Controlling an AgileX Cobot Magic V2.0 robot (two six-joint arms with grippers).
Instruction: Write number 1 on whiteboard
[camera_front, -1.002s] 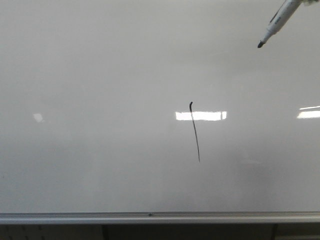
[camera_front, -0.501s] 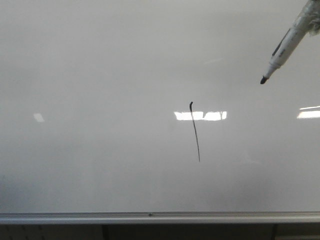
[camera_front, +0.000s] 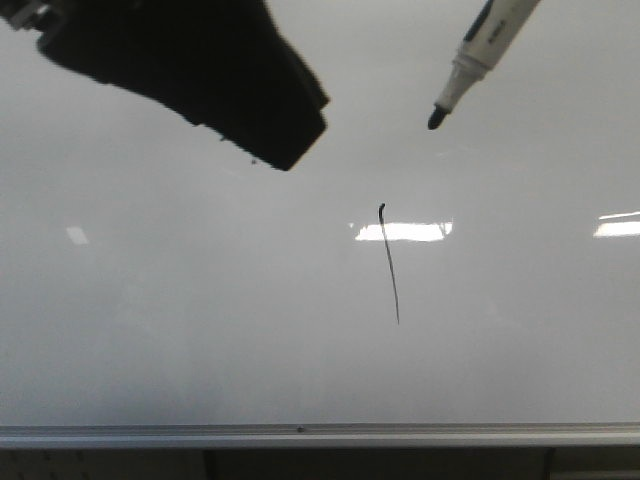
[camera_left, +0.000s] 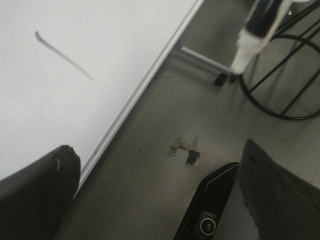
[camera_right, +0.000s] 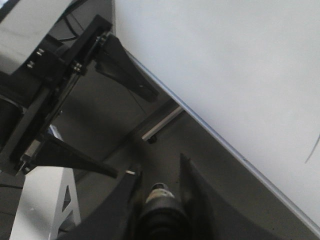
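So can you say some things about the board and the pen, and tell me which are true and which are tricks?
1. A black line is drawn on the whiteboard. True: the number 1 is there.
2. The marker tip touches the line. False: it sits apart, up and to the right.
3. The right tool holds the marker. True: it is shut around the marker's body.
4. The left tool holds an eraser. False: it is open, holding nothing.
5. The marker has its cap on. False: its dark tip is bare.
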